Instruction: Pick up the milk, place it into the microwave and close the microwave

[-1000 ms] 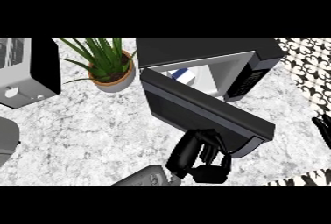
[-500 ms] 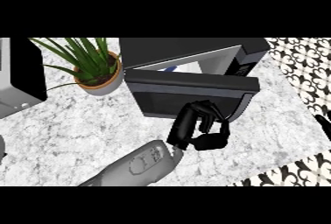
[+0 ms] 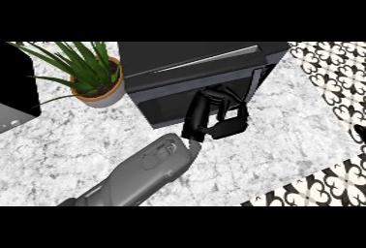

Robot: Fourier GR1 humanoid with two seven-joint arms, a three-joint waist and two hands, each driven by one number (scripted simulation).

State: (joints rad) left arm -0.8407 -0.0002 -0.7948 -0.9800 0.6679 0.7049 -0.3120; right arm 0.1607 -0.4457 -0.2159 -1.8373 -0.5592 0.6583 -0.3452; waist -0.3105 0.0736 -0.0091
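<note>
On the table (image 3: 64, 145) the microwave (image 3: 193, 72) stands far, centre, with a potted plant (image 3: 89, 80) just to its left. The left robot hand (image 3: 214, 118) lies against the microwave's near face.

A kitchen: marble counter (image 3: 85, 135), microwave (image 3: 193, 72), potted plant (image 3: 93, 77)

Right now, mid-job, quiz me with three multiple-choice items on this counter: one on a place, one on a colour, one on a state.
1. Where is the green potted plant relative to the black box-shaped microwave?
A. at its left
B. at its right
C. on top of it
2. What colour is the plant's pot?
A. blue
B. terracotta
C. white
3. How does the microwave's door stand?
A. wide open
C. removed
B. shut or nearly so

Answers: 1 A, the plant stands beside the microwave toward the view's left. 2 B, its rim looks orange-brown. 3 B, the black hand rests against the door, and no interior shows.
</note>
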